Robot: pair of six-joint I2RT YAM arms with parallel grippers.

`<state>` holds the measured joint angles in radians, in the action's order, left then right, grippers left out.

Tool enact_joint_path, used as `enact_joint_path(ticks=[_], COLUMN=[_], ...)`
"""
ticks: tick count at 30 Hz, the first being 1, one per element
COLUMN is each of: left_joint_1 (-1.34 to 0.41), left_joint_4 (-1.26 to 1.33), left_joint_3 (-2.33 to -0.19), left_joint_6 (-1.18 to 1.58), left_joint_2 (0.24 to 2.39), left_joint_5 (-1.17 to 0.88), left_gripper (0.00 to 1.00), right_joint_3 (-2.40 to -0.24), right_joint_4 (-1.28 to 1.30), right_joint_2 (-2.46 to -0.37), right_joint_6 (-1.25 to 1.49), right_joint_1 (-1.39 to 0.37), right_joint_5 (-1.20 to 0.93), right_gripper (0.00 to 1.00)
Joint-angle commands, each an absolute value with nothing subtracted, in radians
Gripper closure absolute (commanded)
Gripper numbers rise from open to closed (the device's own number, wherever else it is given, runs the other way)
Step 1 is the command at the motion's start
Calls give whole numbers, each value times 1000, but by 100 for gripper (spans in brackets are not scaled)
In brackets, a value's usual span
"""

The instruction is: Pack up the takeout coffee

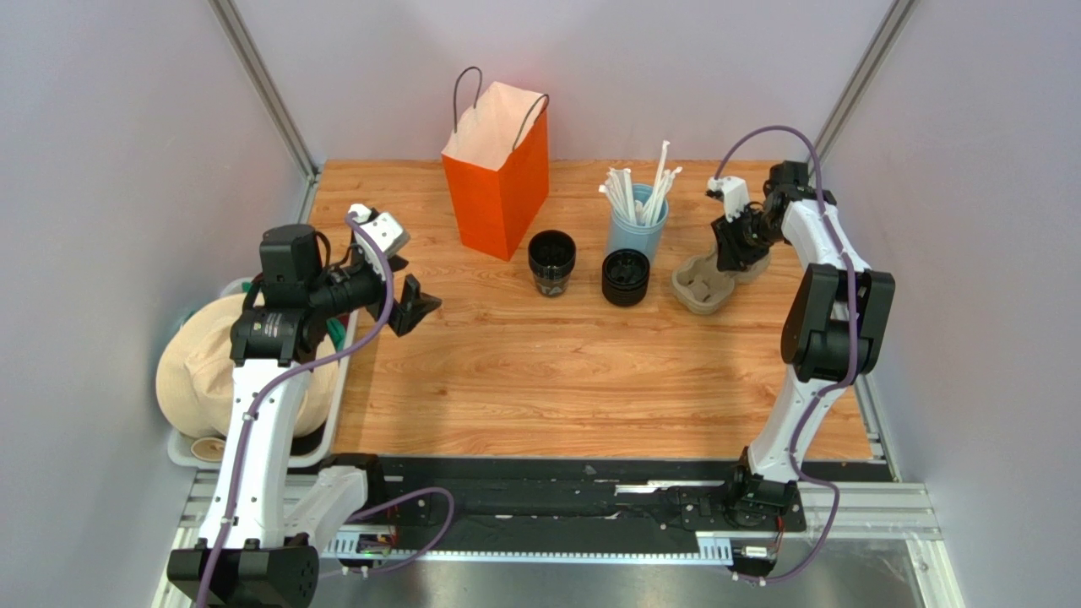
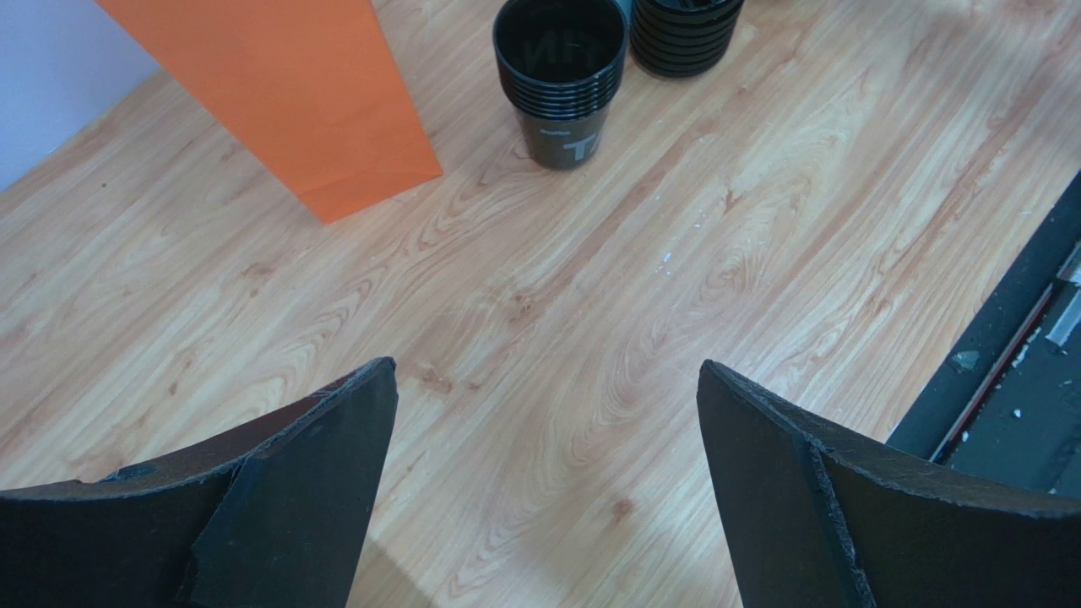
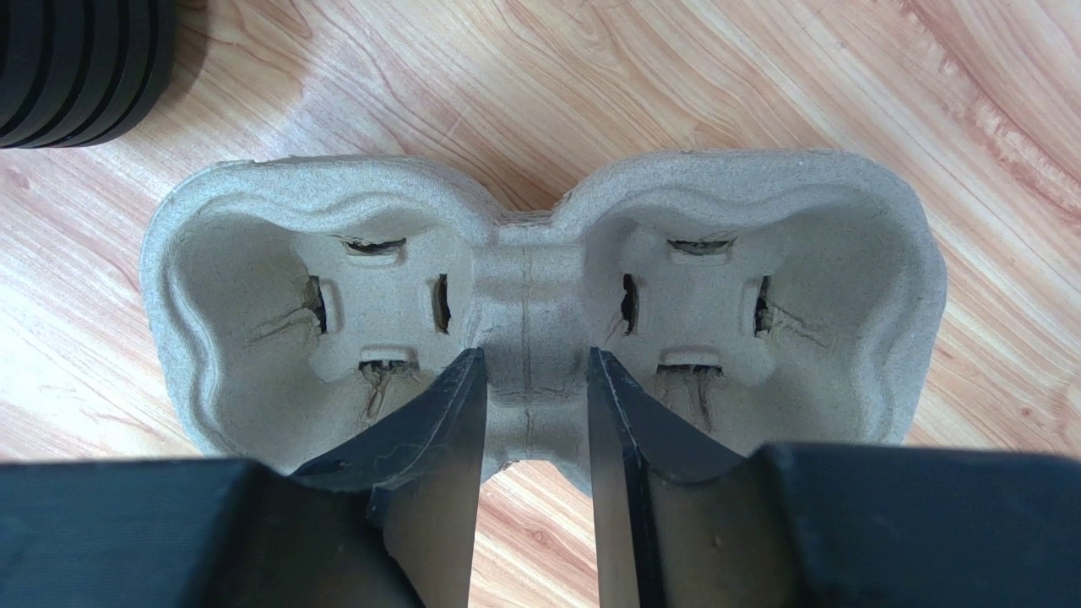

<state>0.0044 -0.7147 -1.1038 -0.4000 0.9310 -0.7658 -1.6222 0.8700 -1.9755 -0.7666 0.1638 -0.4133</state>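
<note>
The left jaws (image 2: 543, 374) stand wide open w/ nothing between them, above bare wooden bench (image 2: 761, 228). They are best left parked there, clear of the work.

Step in hand, by judgement: the grey-brown moulded cardboard cup tray (image 3: 812, 177) is to be taken by its centre ridge (image 3: 527, 272). The right jaws (image 3: 536, 357) are set astride that ridge, one finger in each well, part closed; whether the ridge is pinched cannot be told. The grip should be centred on the ridge & closed only until the card is held, since thin moulded pulp is likely crushed or torn by excess force. Any lift should be level. A black ribbed round stack (image 3: 76, 63) lies just beyond the tray, left of the right jaws, & should not be brushed.

The takeout coffee, a small round black disposable cup (image 2: 558, 127), stands upright on the bench ahead of the left jaws. It is just right of the tall orange paper bag (image 2: 292, 89) & well left of the right jaws. Its mouth is open, no lid on it. Ringed lines below the rim suggest nested cups. Pale lettering shows on the side; the inside looks dark.
</note>
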Motion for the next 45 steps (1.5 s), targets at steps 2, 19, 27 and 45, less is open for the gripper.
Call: enact_joint_path(ticks=[2,19,27,45], left_joint_1=[5,3,5,3], left_joint_4=[-703,-703,-703,-703], left_joint_3=[-1106,-1106,-1106,-1104], left_joint_6=[-425,-426,-425,-425], left_joint_2=[930,923,923,934], left_joint_5=[-787,-785,-785,-784], left_gripper=[3,3,3,3], right_joint_3=[-1657,-1700,-1667,-1621], right_joint_4=[864,913,887,828], right_joint_2=[-1930,-1908,-1960,-1973], right_joint_6=[-770,-773,-776,-773], right_joint_1=[158,156,153,141], right_joint_5=[-417,-419,-397,-376], right_gripper=[69,52,29,45])
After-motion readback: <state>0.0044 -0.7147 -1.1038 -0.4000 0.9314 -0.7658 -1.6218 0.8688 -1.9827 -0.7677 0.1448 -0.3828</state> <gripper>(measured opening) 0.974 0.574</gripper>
